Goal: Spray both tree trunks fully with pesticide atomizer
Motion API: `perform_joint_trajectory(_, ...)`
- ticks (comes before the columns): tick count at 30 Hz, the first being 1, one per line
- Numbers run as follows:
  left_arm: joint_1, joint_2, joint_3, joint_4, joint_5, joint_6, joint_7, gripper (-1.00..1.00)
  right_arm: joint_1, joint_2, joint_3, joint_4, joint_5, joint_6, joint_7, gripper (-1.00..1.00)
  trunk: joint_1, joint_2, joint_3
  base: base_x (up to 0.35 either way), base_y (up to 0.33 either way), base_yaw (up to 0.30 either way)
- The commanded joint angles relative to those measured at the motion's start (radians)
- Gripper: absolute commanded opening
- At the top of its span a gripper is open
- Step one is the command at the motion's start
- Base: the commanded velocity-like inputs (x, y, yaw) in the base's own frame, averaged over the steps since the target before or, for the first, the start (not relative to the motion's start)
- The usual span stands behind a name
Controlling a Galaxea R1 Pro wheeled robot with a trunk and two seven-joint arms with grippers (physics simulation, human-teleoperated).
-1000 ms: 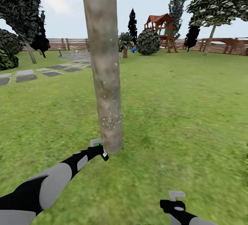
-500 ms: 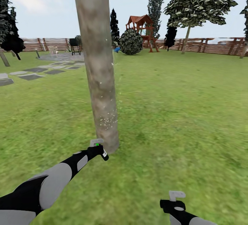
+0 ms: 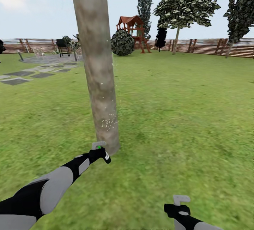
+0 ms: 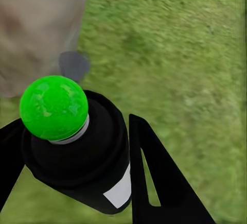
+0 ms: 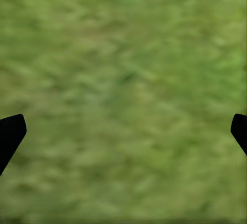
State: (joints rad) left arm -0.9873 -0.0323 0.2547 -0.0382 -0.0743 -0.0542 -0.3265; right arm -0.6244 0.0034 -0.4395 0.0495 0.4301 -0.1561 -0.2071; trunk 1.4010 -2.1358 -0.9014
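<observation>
Blurred green grass (image 5: 123,90), two black fingertips (image 5: 10,134) of the right hand (image 5: 123,136) spread wide at opposite edges.

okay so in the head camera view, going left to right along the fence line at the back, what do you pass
Grey paving slabs → black grill-like object → near tree trunk → round dark bush → wooden playhouse → leafy tree with a thin trunk → dark tree at the right edge.

left gripper (image 3: 100,151) clamped, right gripper (image 3: 180,205) jaws apart
</observation>
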Motion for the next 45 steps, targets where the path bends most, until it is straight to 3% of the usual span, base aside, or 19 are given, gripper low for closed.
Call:
perform_joint_trajectory(1,-0.001,0.000,0.008,0.000,-0.007,-0.017,-0.006,-1.00,-0.001,-0.003,-0.008,0.004,0.009,-0.007,-0.006,1.00,0.000,0.000,-0.001,-0.007,0.014,-0.010)
perform_joint_trajectory(4,-0.001,-0.001,0.004,-0.006,-0.005,-0.084,-0.025,-1.00,-0.001,-0.009,-0.008,0.003,0.009,-0.007,-0.006,1.00,0.000,0.000,-0.001,-0.003,0.006,-0.004)
perform_joint_trajectory(7,-0.001,-0.001,-0.001,-0.067,-0.004,-0.084,-0.035,-1.00,-0.001,-0.011,-0.008,0.003,0.010,-0.007,-0.007,1.00,0.000,0.000,-0.001,-0.001,0.001,-0.001)
perform_joint_trajectory(12,-0.001,0.004,-0.002,-0.394,-0.006,0.307,-0.035,-1.00,-0.001,-0.013,-0.008,-0.001,0.009,-0.007,-0.011,1.00,0.000,0.000,-0.001,0.000,0.000,0.000)
perform_joint_trajectory(17,-0.001,0.019,-0.002,-0.625,-0.007,0.561,-0.035,-1.00,-0.001,-0.014,-0.008,0.001,0.010,-0.007,-0.012,1.00,0.000,0.000,-0.001,0.000,0.000,0.000)
perform_joint_trajectory(20,-0.001,0.035,-0.002,-0.738,-0.006,0.659,-0.036,-1.00,-0.001,-0.014,-0.008,0.001,0.010,-0.006,-0.011,1.00,0.000,0.000,-0.001,0.000,0.000,0.000)
perform_joint_trajectory(22,-0.006,0.059,-0.002,-0.866,-0.005,0.812,-0.036,-1.00,-0.001,-0.014,-0.008,0.001,0.011,-0.005,-0.011,1.00,0.000,0.000,-0.001,0.000,0.000,0.000)
perform_joint_trajectory(23,-0.017,0.062,-0.002,-0.896,-0.005,0.851,-0.036,-1.00,-0.001,-0.014,-0.008,0.002,0.011,-0.004,-0.010,1.00,0.000,0.000,-0.001,0.000,0.000,0.000)
perform_joint_trajectory(25,-0.064,0.065,-0.002,-0.936,-0.006,0.916,-0.036,-1.00,-0.001,-0.014,-0.007,0.002,0.011,-0.004,-0.010,1.00,0.000,0.000,-0.001,0.000,0.000,0.000)
perform_joint_trajectory(27,-0.190,0.070,-0.003,-0.955,-0.008,1.005,-0.035,-1.00,-0.001,-0.014,-0.007,0.003,0.012,-0.004,-0.009,1.00,0.000,0.000,-0.001,0.000,0.000,0.000)
perform_joint_trajectory(28,-0.227,0.072,-0.003,-0.953,-0.008,1.016,-0.035,-1.00,-0.001,-0.014,-0.007,0.003,0.012,-0.004,-0.009,1.00,0.000,0.000,-0.001,0.000,0.000,0.000)
perform_joint_trajectory(31,-0.332,0.077,-0.003,-0.949,-0.007,1.032,-0.036,-1.00,-0.001,-0.014,-0.007,0.003,0.012,-0.003,-0.009,1.00,0.000,0.000,-0.001,0.000,0.000,0.000)
perform_joint_trajectory(32,-0.404,0.078,-0.003,-0.946,-0.007,1.037,-0.037,-1.00,-0.001,-0.014,-0.007,0.003,0.012,-0.003,-0.009,1.00,0.000,0.000,-0.001,0.000,0.000,0.000)
perform_joint_trajectory(34,-0.457,0.078,-0.003,-0.929,-0.007,1.039,-0.037,-1.00,-0.001,-0.014,-0.007,0.003,0.012,-0.003,-0.009,1.00,0.000,0.000,-0.001,0.000,0.000,0.000)
perform_joint_trajectory(41,-0.673,0.078,-0.003,-0.760,-0.007,1.041,-0.037,-1.00,-0.001,-0.014,-0.007,0.003,0.012,-0.003,-0.009,1.00,0.000,0.000,-0.001,0.000,0.000,0.000)
perform_joint_trajectory(42,-0.736,0.078,-0.003,-0.720,-0.007,1.041,-0.037,-1.00,-0.001,-0.014,-0.007,0.003,0.012,-0.003,-0.009,1.00,0.000,0.000,-0.001,0.000,0.000,0.000)
perform_joint_trajectory(45,-0.823,0.078,-0.003,-0.673,-0.006,1.041,-0.038,-1.00,-0.001,-0.014,-0.007,0.003,0.012,-0.003,-0.009,1.00,0.000,0.000,-0.001,0.000,0.000,0.000)
